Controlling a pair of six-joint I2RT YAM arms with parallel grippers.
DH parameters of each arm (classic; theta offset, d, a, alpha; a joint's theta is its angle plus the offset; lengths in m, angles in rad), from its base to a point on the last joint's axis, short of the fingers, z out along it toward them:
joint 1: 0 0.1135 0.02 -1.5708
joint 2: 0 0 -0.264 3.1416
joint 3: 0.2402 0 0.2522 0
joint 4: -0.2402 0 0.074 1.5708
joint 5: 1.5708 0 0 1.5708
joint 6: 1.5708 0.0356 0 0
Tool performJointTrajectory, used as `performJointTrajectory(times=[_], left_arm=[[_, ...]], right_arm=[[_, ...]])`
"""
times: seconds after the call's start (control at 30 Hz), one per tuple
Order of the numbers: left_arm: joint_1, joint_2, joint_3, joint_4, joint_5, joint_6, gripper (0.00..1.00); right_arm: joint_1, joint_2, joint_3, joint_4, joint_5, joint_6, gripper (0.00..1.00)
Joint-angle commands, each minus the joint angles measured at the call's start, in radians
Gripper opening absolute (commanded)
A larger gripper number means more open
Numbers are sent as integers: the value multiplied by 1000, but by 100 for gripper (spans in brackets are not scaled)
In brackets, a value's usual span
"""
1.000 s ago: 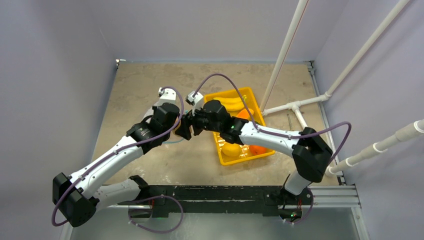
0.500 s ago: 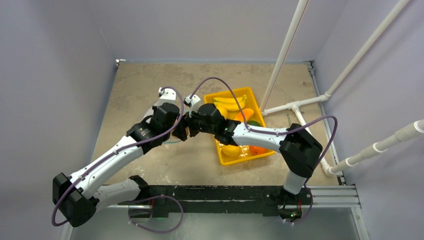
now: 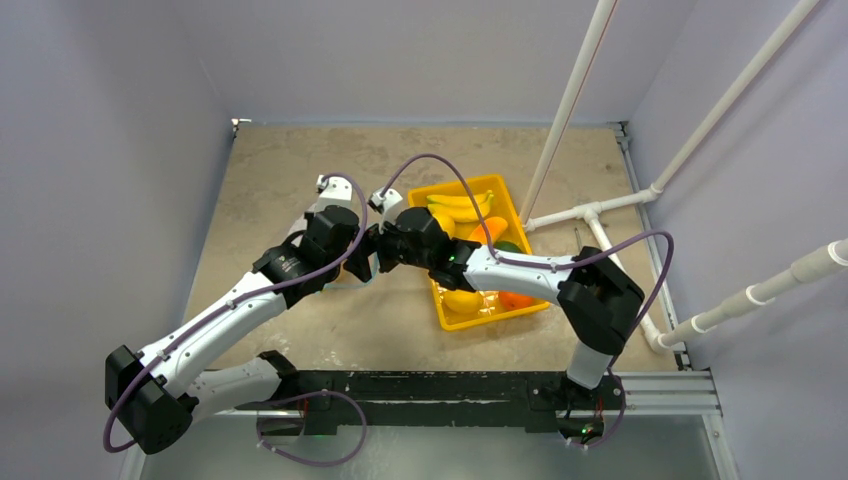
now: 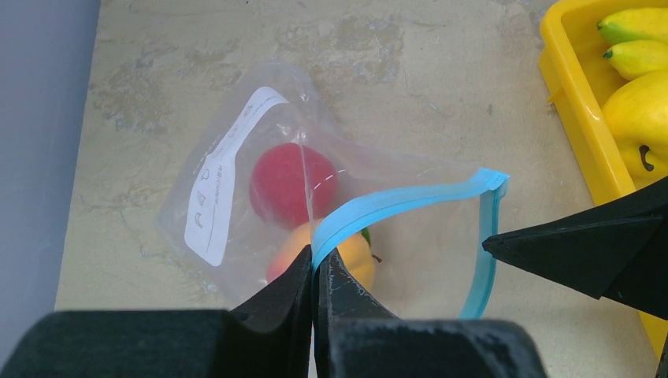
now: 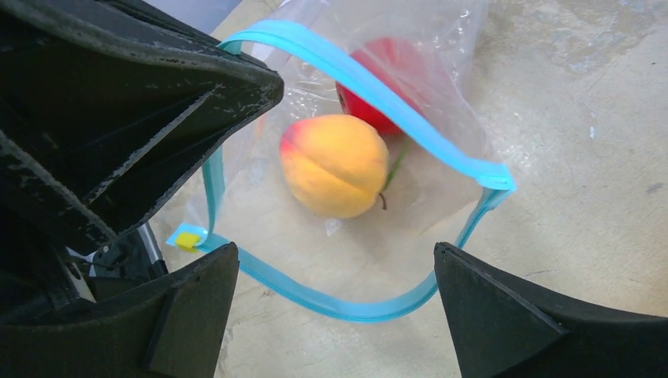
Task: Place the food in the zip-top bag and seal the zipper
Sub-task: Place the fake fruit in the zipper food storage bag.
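Observation:
The clear zip-top bag point(image 4: 236, 157) lies on the table with its mouth held open. A red fruit point(image 4: 291, 185) and a peach point(image 5: 335, 165) are inside it. My left gripper point(image 4: 315, 256) is shut on the upper lip of the teal-blue zipper point(image 4: 410, 201), holding it up. My right gripper point(image 5: 335, 256) is open and empty, its fingers just above the lower zipper lip point(image 5: 354, 307) at the bag's mouth. In the top view both grippers point(image 3: 372, 256) meet left of the tray, and the arms hide the bag there.
The yellow tray point(image 3: 490, 318) stands right of the grippers with bananas point(image 3: 460, 205), an orange fruit point(image 3: 515, 298), a yellow fruit point(image 3: 462, 298) and a green one point(image 3: 508, 245). Its rim point(image 4: 575, 110) is close to the bag. White pipes stand at the back right.
My right gripper has moved down a little at the bag's mouth beside the left gripper. The left gripper has kept its hold on the zipper.

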Motion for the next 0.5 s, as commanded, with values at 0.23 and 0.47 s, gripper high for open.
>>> performJointTrajectory(times=[0.23, 0.47], left_arm=[[9, -12, -5, 34, 1, 12, 0], [11, -13, -5, 33, 4, 12, 0]], right_arm=[[5, -119, -36, -59, 132, 8, 95], [5, -181, -40, -190, 313, 8, 95]])
